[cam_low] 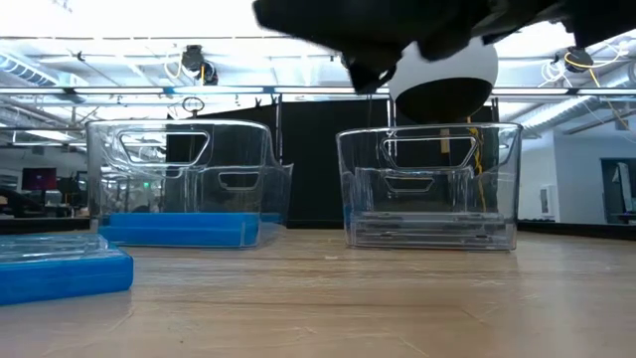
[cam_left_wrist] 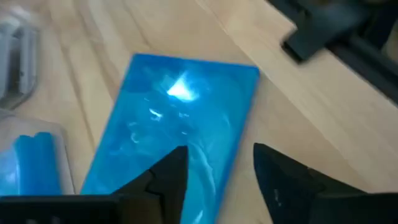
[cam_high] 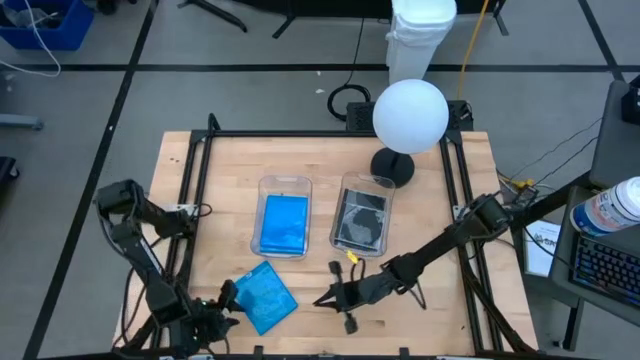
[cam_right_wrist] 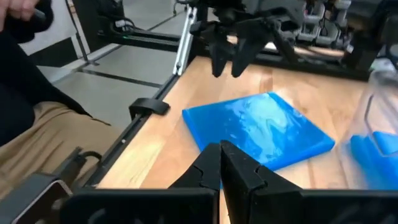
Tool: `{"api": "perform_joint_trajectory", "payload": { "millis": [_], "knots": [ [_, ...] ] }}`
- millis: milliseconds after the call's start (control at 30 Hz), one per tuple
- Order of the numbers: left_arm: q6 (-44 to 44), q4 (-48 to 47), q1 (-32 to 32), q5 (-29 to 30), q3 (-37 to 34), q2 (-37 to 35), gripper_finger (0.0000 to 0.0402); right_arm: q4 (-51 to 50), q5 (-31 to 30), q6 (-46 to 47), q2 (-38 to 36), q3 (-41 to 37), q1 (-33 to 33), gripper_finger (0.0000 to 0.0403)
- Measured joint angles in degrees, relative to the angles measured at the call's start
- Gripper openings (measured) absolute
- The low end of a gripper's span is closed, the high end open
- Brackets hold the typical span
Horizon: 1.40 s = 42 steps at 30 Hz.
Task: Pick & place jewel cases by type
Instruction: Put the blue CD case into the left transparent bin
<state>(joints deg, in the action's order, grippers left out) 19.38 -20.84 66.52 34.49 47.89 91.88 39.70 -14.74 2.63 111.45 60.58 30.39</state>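
I have the left gripper [cam_high: 228,297] low at the near left edge of the table, fingers spread apart with nothing between them, poised just over one edge of the loose blue jewel case [cam_high: 266,296] lying flat on the wood. My read: this is the reach-in before a pick, or a let-go; I can't tell which. If it's the pick, I need to drop onto the case's edge, close, then carry it to the left bin [cam_high: 285,185], which already holds blue cases [cam_high: 284,224].

The right gripper [cam_high: 325,298] is moving just beside, fingers pressed together, empty.

Farther on, the right bin [cam_high: 365,183] holds clear cases with a dark disc [cam_high: 361,220].

The butcher-block tabletop [cam_high: 430,200] sits in a black frame; a white globe lamp [cam_high: 410,116] stands at its far edge. Beyond lies a grey taped floor, and the low view shows a ceiling-lit workshop.
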Motion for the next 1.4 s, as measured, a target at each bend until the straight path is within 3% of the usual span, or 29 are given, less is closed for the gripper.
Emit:
{"api": "perform_joint_trajectory", "payload": {
  "millis": [267,600,767,900,1133,1400],
  "knots": [
    [-4.54,-3.49,0.46,-0.44,1.93,4.19,0.0230,-6.95,-0.11,6.27,3.48,3.68,-2.01,0.0000],
    [-8.24,-4.82,-3.51,-1.89,1.93,6.36,0.0232,-11.94,1.22,14.92,3.80,3.65,-4.79,0.0000],
    [-10.21,-6.15,-5.86,-6.90,2.17,7.73,0.0232,-12.58,1.51,17.02,4.80,3.65,-5.88,0.0000],
    [-10.25,-6.03,-6.36,-7.58,2.15,7.73,0.0232,-12.02,1.90,19.12,6.13,3.81,-6.57,0.0000],
    [-8.13,-6.48,-6.26,-8.31,2.04,7.78,0.0232,-10.85,5.66,21.32,10.57,5.03,-7.62,0.0000],
    [-7.05,-5.88,-6.18,-7.78,1.97,8.24,0.0232,-10.34,13.21,20.42,18.72,14.35,-9.46,0.0000]
  ]
}}
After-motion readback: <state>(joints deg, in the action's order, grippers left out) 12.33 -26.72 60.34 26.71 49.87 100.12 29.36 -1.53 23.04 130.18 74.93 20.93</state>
